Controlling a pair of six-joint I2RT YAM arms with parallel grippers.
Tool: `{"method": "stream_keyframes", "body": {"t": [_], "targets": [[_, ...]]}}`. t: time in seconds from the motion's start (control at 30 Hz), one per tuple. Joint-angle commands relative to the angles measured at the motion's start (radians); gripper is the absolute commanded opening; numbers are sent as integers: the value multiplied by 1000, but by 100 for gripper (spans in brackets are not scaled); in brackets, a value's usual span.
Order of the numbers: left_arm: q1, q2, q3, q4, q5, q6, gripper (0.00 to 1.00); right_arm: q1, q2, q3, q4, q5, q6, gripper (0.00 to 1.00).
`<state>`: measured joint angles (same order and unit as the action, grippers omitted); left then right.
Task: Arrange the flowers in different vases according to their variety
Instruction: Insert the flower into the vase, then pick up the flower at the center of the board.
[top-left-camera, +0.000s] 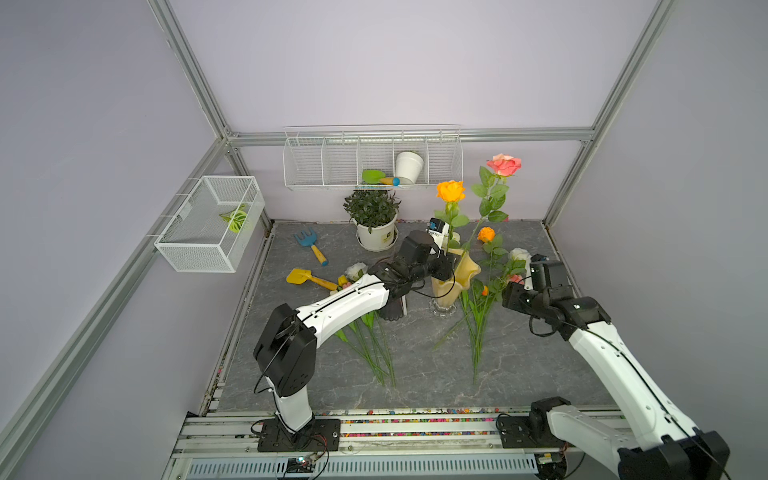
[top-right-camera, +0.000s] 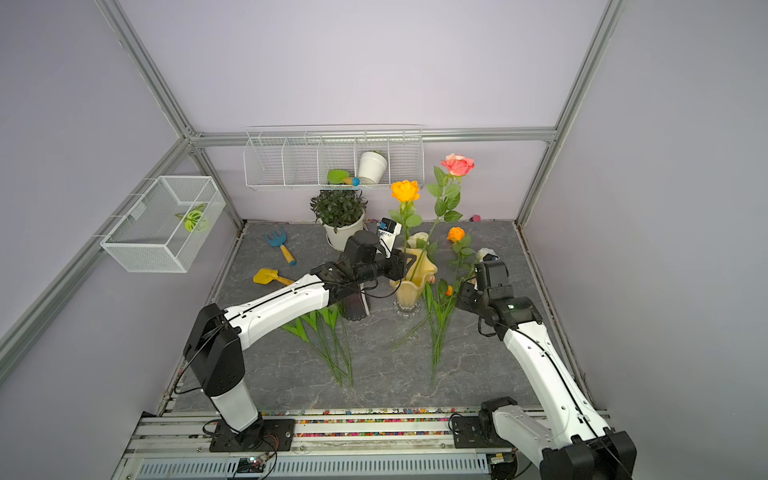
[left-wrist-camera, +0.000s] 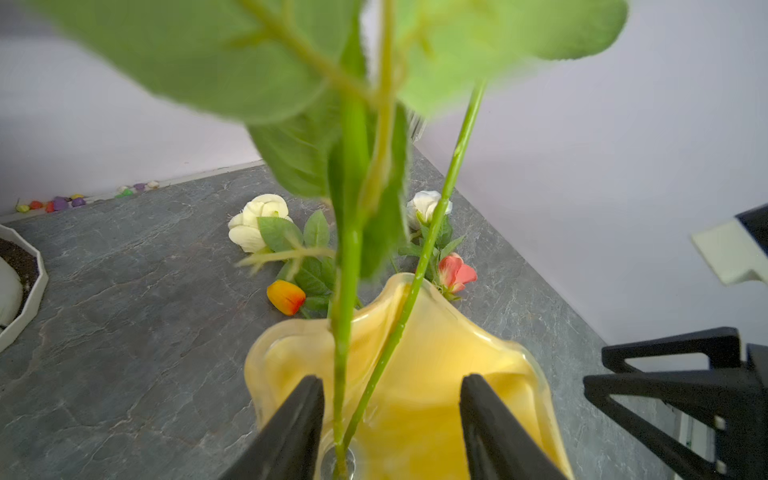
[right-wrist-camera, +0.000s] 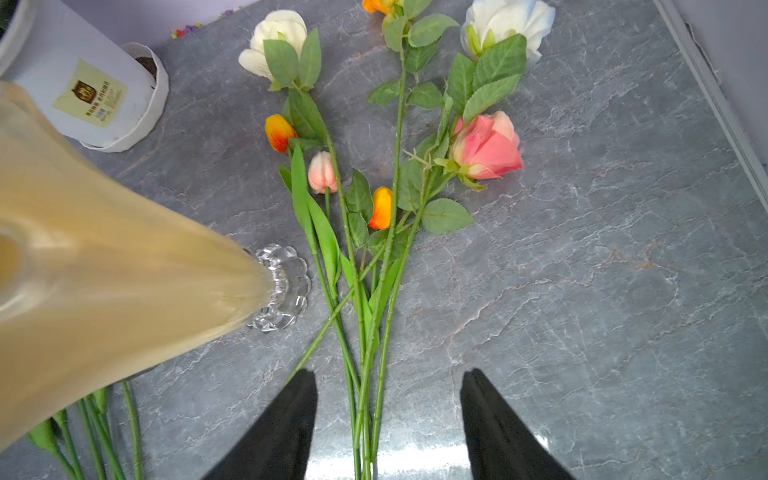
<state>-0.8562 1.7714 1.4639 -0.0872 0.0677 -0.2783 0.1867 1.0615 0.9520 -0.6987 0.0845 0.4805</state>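
- Left gripper (left-wrist-camera: 390, 377) gapes over the yellow vase (left-wrist-camera: 436, 353); two stems (left-wrist-camera: 348, 270) stand between its jaws.
- Right gripper (right-wrist-camera: 388, 372) gapes above loose flowers (right-wrist-camera: 486, 145), their stems running between its jaws.
- Only the top views show the purple vase (top-left-camera: 392, 309), beneath the left arm (top-left-camera: 345, 305).

the only print i can find is on the white round plant pot (right-wrist-camera: 133, 109): a pale yellow paper label (right-wrist-camera: 89, 97) with a dark brown emblem above a few lines of small dark lettering, too blurred to read.
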Motion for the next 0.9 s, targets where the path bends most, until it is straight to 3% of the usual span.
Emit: {"method": "stream_keyframes", "body": {"t": [0.0,0.23,0.43,0.6,0.87], "targets": [[-4,-32,33,-102,-11,-14,60,-15,28,-31,21,-8,15,58],[-30,-73,84,-243,-22,-35,65,-33,129,-55,119,-45,7,51],[-71,-147,66,-324,-51,-50,69,-42,317,0,210,-44,-14,36],[-105,-198,50,-351,-60,-41,79,-73,527,134,257,-35,-45,31],[-132,-297,-18,-323,-93,-43,80,-105,831,431,186,-77,-73,28]]}}
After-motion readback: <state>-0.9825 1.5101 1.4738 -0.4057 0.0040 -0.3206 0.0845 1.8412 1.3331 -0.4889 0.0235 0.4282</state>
